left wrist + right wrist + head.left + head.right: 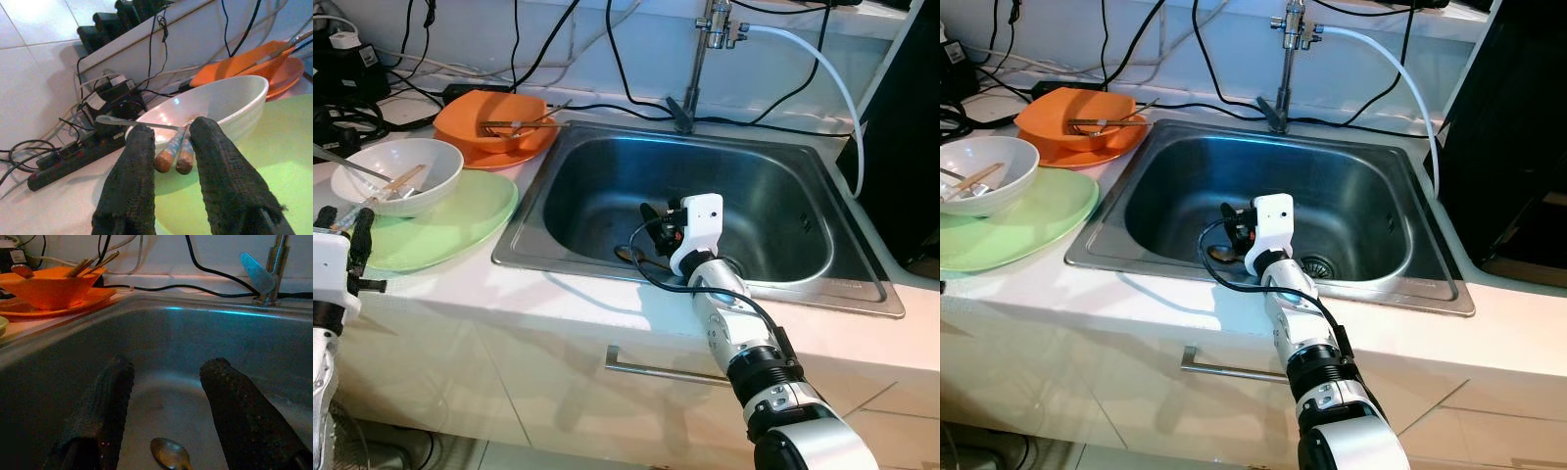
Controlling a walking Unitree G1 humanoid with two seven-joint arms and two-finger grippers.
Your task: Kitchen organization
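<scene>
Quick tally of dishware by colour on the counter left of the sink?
Orange: 2, bowl and plate
White: 1, bowl
Green: 1, plate
Total: 4

A home kitchen is showing: steel sink (pixel 607 257), faucet (pixel 697 59), white counter (pixel 460 284), stacked dishes (pixel 489 127).

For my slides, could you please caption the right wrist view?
Right gripper, fingers open, poised inside the steel sink above a spoon on its floor.
</scene>
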